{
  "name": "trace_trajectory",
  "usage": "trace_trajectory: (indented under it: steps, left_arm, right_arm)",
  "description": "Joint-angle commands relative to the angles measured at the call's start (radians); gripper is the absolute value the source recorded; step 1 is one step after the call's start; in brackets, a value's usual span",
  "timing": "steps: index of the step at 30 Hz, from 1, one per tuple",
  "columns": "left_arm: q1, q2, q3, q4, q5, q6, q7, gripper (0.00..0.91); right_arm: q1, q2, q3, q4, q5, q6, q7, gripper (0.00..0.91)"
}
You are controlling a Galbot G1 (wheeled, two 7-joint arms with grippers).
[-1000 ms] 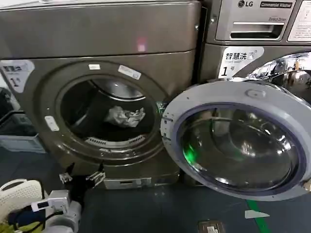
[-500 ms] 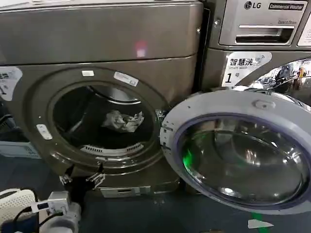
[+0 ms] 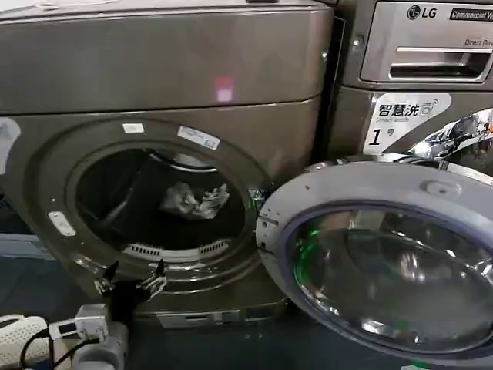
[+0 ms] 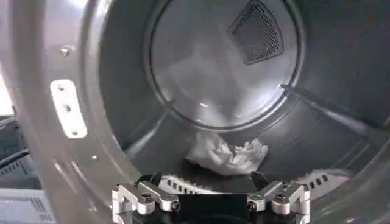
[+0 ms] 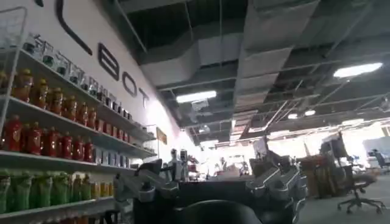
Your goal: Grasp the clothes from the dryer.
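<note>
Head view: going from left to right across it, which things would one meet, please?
White perforated basket → open left gripper → small wrinkly white-grey clothes inside the bronze-brown dryer → round grey-rimmed glass door, swung open → white "1" sticker on the neighbouring machine.

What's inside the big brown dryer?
In the dryer drum lies one crumpled bundle of white clothes on the drum floor. The left gripper hangs open below the opening, outside. The drum floor nearest the front is hidden by the rim.
</note>
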Motion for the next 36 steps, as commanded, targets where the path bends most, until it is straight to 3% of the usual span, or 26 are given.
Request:
trace_trajectory:
  steps: [1,36]
  left_arm:
    - [-0.001,-0.001,0.0,0.004,0.0,0.049,0.0,0.907]
    - [-0.014,-0.003,0.004,0.035,0.035,0.049,0.0,0.907]
  right_arm:
    - [0.0,-0.001,0.0,-0.001,-0.001,0.0,0.0,0.907]
    - [0.002,0.004,-0.011,-0.001,-0.009,0.015,0.013,0.907]
